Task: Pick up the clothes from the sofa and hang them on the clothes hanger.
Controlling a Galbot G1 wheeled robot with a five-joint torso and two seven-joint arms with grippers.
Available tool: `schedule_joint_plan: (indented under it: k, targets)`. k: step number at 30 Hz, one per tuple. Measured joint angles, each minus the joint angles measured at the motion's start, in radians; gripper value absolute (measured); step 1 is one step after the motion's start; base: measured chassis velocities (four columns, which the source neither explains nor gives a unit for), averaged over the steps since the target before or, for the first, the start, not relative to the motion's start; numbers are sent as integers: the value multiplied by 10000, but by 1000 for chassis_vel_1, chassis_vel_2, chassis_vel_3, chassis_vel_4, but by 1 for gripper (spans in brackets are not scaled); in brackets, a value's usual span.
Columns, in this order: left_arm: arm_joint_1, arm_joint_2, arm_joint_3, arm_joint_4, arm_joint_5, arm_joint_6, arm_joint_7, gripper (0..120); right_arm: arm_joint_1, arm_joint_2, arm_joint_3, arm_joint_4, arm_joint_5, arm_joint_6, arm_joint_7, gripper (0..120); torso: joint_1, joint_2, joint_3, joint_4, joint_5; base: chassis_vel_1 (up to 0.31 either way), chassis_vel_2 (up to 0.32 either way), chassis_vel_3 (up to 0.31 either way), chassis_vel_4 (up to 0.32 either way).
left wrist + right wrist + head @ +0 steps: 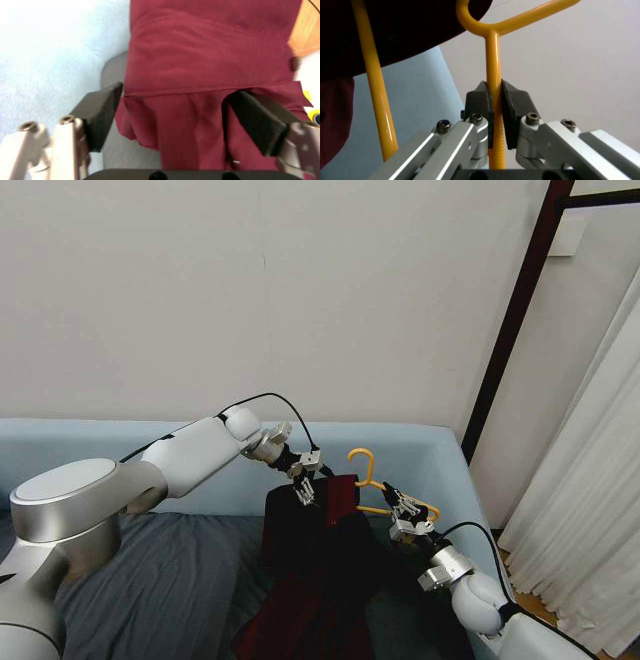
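Status: roughly mid-task, by my read. The dark red garment is mostly lifted off the sofa. Its top is draped over the near side of the yellow hanger, and its lower part trails down onto the grey seat cushion.

Done: garment picked up, hanger held, one shoulder looks threaded.
Left: the hanger arm nearest the right hand shows bare yellow, so that side isn't dressed yet. The cloth needs to sit evenly on the hanger.

Right hand: pads pressed together on the hanger's straight rod, just below the bend where it forks. It holds the hanger up in front of the sofa back.

Left hand: at the garment's top edge, just beside the hanger hook. Fingers are spread. In the left wrist view a fold of the red cloth lies between them, with one pad clear of the fabric edge and the other against it. Not pinching.
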Motion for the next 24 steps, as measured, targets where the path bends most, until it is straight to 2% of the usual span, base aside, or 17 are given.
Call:
schedule_joint_plan:
  k: [3,6,7,11,13,17,18,22,24]
  targets:
    - [10,-35,-25,58,13,16,-1,72,-13,-1,3,-12,-51,53,19,5,0,0,0,0,0,0,0,0,0]
    - [15,-58,-27,50,16,54,14,57,-7,28,5,-90,-273,159,63,5,0,0,0,0,0,0,0,0,0]
    - [15,-58,-27,50,16,54,14,57,-7,28,5,-90,-273,159,63,5,0,0,0,0,0,0,0,0,0]
    - [27,-88,11,-41,23,81,22,39,117,183,47,-337,-677,392,198,5,0,0,0,1,0,0,0,0,0]
    - [27,-85,16,-55,25,86,16,35,119,185,47,-339,-690,404,208,5,0,0,0,1,0,0,0,0,0]
    - [56,-23,24,-131,77,89,-37,15,106,166,46,-275,-703,413,234,5,0,0,0,0,0,0,0,0,0]
    - [56,-23,24,-131,77,89,-37,15,106,166,46,-275,-703,413,234,5,0,0,0,0,0,0,0,0,0]
    - [129,66,7,-262,136,90,-153,0,79,147,23,-215,-676,412,247,5,-1,0,0,0,0,0,0,0,0]
    - [147,91,0,-301,144,92,-188,0,78,147,18,-187,-659,407,254,5,-1,0,0,0,-1,0,0,0,0]
